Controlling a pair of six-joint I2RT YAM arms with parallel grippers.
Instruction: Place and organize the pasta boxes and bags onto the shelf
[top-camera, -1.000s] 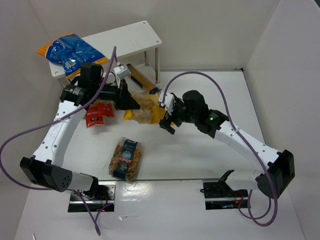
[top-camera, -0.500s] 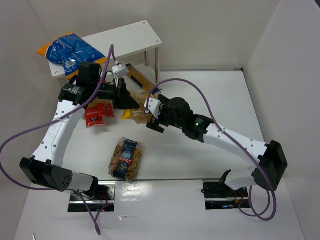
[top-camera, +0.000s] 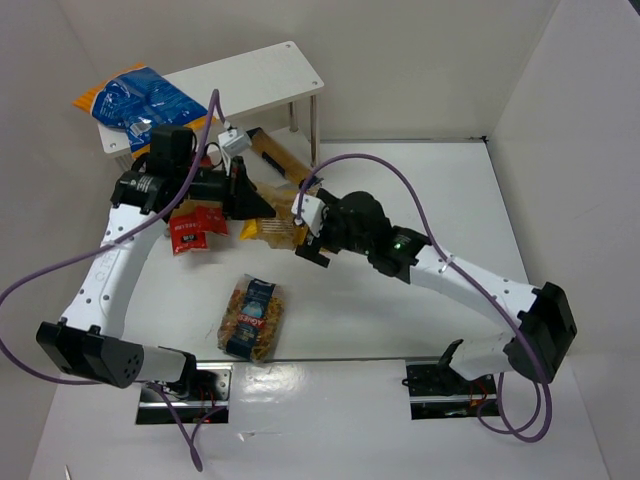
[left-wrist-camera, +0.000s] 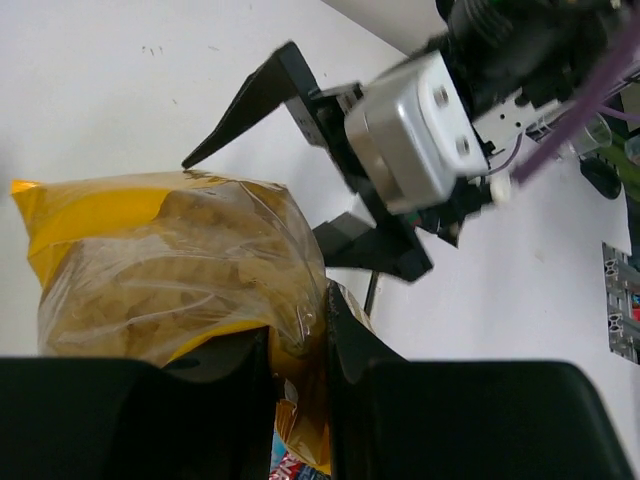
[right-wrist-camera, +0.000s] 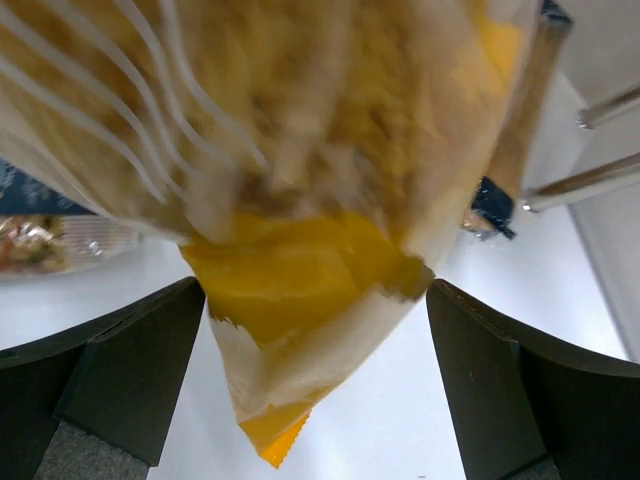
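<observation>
The yellow bag (top-camera: 278, 228) is mid-frame in the top view, just below the shelf (top-camera: 250, 75), which stands upper left w/ the blue-and-orange bag (top-camera: 135, 100) lying at its left end. My L claw (left-wrist-camera: 300, 345) is pressed together on a thin pinch of the bag's film. In the L wrist view the pasta bulges up and to the left of my fingers. My R claw (right-wrist-camera: 318, 340) is spread wide, one finger each side of the bag's crimped yellow end. It doesn't seem to touch the bag, but that view is blurred.

What could go wrong, imo:
- L grip is on film only. The bag looks heavy w/ loose pasta, so a lift or tug could slide the film out or tear it.
- If R shuts on the crimp tip alone it gets v. little. The bag may then sag btw the two claws and swing.
- Both claws crowd one spot, so an R finger could knock L.
- The tan box (top-camera: 280, 158) lies slanted by the shelf legs, upper centre, prob. in the path. The bag could snag it.
- The red spaghetti packs (top-camera: 195, 228) sit just left of L, so a low swing could drag them.
- The small clear bag (top-camera: 252, 318), lower centre, is well apart.
</observation>
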